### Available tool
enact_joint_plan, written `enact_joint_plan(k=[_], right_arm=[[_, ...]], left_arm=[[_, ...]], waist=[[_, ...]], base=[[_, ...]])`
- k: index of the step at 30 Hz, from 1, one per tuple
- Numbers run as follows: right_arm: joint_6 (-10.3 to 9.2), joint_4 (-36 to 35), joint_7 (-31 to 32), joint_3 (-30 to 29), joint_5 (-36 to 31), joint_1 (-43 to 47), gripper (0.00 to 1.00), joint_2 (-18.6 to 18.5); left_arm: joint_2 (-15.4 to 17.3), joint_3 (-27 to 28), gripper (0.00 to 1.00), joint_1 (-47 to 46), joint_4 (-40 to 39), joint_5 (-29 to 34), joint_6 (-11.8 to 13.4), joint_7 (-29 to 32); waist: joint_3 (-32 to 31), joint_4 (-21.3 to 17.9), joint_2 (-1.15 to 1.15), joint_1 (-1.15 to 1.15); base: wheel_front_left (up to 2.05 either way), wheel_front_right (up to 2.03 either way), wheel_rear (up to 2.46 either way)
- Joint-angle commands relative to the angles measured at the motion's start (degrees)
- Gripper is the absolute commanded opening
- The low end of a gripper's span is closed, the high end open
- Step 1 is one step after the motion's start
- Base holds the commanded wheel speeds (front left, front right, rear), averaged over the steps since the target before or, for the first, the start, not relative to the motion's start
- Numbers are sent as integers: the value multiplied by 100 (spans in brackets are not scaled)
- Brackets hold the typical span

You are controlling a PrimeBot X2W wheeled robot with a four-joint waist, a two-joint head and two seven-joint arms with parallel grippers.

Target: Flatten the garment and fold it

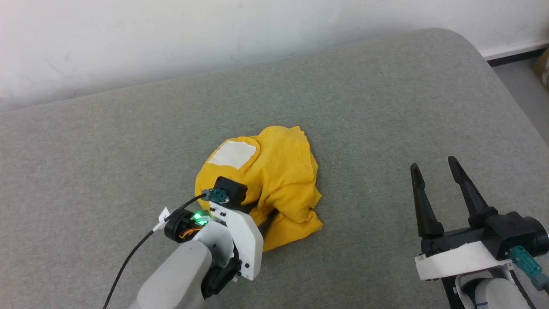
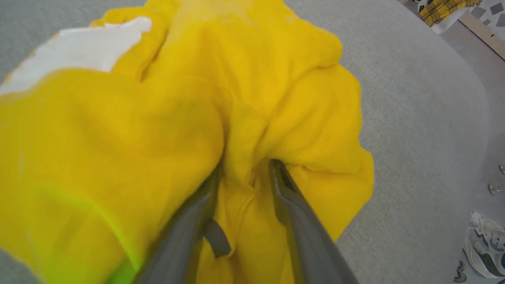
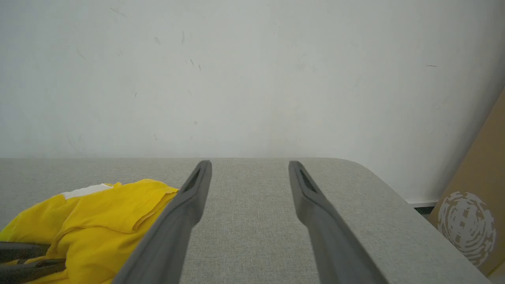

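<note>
The garment point(image 1: 274, 180), a bright yellow T-shirt, lies crumpled in a heap in the middle of the grey padded surface point(image 1: 343, 86), its white patch point(image 1: 233, 154) facing up. My left gripper point(image 1: 268, 214) is pushed into the near side of the heap. In the left wrist view its fingers point(image 2: 292, 205) stand apart, with a loose fold of the garment point(image 2: 276, 79) between them. My right gripper point(image 1: 433, 163) hovers open and empty well to the right of the garment. The right wrist view has that gripper point(image 3: 249, 163) over bare padding, with the garment point(image 3: 98, 221) at its lower left.
A white wall point(image 1: 171, 34) runs behind the surface. The surface's rounded far right corner drops to the floor point(image 1: 523, 86). A cardboard box point(image 3: 473, 221) leans by that corner. A pair of shoes point(image 2: 485, 244) stands on the floor beyond the edge.
</note>
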Motion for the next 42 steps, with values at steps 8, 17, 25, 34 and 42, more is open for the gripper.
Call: enact_joint_plan(k=[8,17,25,34,42], right_arm=[[-12,179,-26,-84,-66,122,100,15],[-12,287,-20,-220,-113,390,100,15],[-12,280,32,-147,-238,648,100,15],[-12,335,51,-103,-167,710,100,15],[-12,467,43,-54,-86,708,100,15]], left_arm=[[45,321,100,115,-525,-103,147,-648],[457,1091,100,861,-1884,-280,728,-1426],[727,1491,100,1787,-2218,-61,1214,-2331],[700,1890,100,2734,-2437,513,1655,-2776],[295,2241,100,3234,-2797,1192,1489,-2784]], waist=[[-592,640,0,-1],[-1108,1267,0,-1],[-1260,1560,0,-1],[-1256,1627,0,-1],[-1195,1672,0,-1]], base=[[0,0,0],[0,0,0],[0,0,0],[0,0,0],[0,0,0]])
